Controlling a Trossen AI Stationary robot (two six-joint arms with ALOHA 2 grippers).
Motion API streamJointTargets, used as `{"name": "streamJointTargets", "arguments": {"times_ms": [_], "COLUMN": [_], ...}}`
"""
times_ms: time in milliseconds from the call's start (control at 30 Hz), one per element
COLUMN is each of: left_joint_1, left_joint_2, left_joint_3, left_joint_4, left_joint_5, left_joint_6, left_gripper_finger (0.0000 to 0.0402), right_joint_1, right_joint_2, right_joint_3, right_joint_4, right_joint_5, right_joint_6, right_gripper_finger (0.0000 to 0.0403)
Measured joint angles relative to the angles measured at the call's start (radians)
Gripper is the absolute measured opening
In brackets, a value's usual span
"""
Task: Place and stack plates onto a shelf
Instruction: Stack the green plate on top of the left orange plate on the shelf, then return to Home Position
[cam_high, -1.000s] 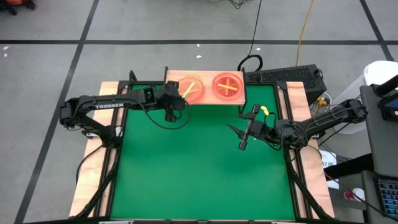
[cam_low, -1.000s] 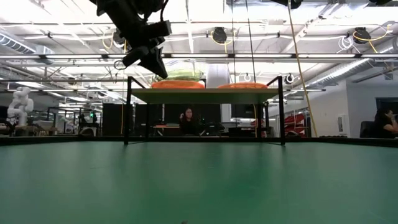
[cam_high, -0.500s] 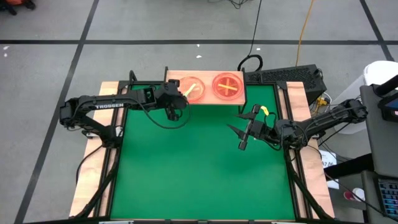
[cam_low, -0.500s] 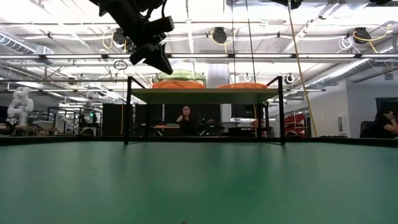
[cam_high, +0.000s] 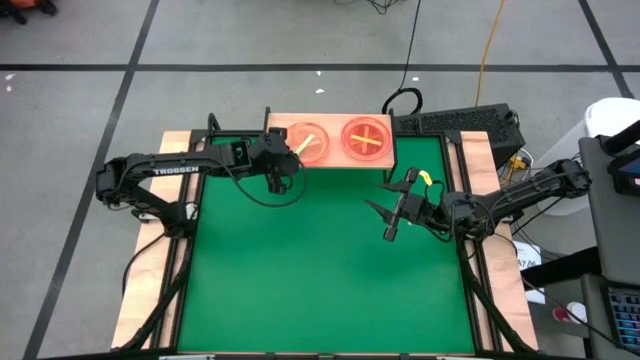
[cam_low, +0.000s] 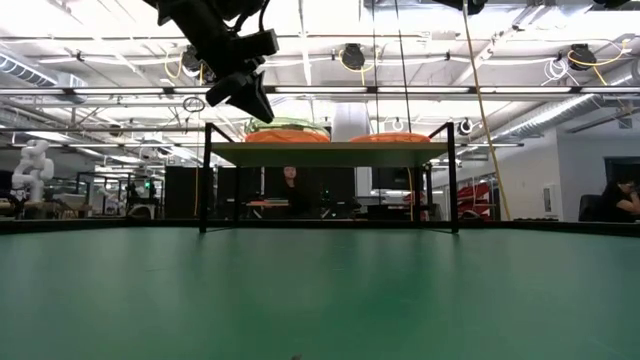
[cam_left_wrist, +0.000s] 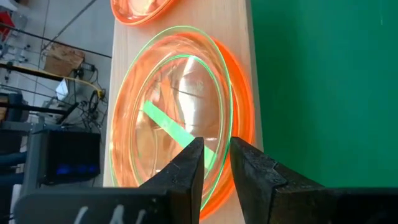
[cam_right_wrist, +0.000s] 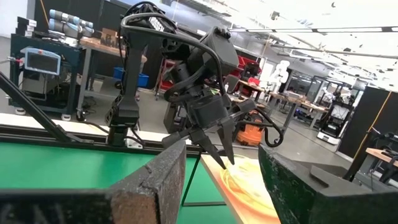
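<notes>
The shelf (cam_high: 330, 161), a light wooden board on thin black legs, stands at the mat's far edge. Two stacks of plates rest on it. The left stack (cam_high: 306, 144) is orange with a green-rimmed plate and a green stripe on top (cam_left_wrist: 177, 118). The right stack (cam_high: 366, 138) is orange with a yellow cross. My left gripper (cam_high: 277, 180) hangs just above the shelf's near edge beside the left stack. Its fingers (cam_left_wrist: 216, 149) are a narrow gap apart and hold nothing. My right gripper (cam_high: 381, 220) is partly open and empty over the mat's right side.
The green mat (cam_high: 320, 270) covers the table in front of the shelf. The shelf shows in the low view (cam_low: 330, 152) with both stacks on top. A black box and cables (cam_high: 460, 122) lie behind the table's far right corner.
My left gripper has risen a little above the shelf beside the left stack. The plates and my right arm have kept still.
</notes>
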Motion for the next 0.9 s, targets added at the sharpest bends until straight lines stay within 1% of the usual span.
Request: {"name": "streamJointTargets", "arguments": {"times_ms": [167,467,633,700,767,833,900], "left_joint_1": [-0.003,-0.003,-0.007,-0.011,-0.016,-0.018,-0.022], "left_joint_2": [0.0,-0.02,-0.105,-0.16,-0.225,-0.289,-0.357], "left_joint_3": [0.0,0.0,0.0,0.0,0.0,0.0,0.0], "left_joint_4": [-0.007,-0.091,-0.108,-0.106,-0.111,-0.118,-0.131], "left_joint_5": [0.0,0.0,0.0,0.0,0.002,0.027,0.067], "left_joint_6": [-0.013,-0.029,-0.034,-0.069,-0.119,-0.175,-0.226], "left_gripper_finger": [0.0086,0.0086,0.0086,0.0086,0.0086,0.0086,0.0086], "right_joint_1": [0.0,0.0,0.001,0.006,0.013,0.019,0.025], "right_joint_2": [0.0,0.0,0.0,0.0,0.0,-0.006,-0.026], "right_joint_3": [0.0,0.0,0.0,0.0,0.0,0.0,0.0], "right_joint_4": [-0.009,-0.035,-0.051,-0.07,-0.087,-0.11,-0.149], "right_joint_5": [0.0,0.0,0.0,0.001,0.027,0.066,0.076], "right_joint_6": [0.0,0.0,-0.009,-0.022,-0.035,-0.037,-0.033], "right_gripper_finger": [0.0183,0.0183,0.0183,0.0183,0.0183,0.0183,0.0183]}}
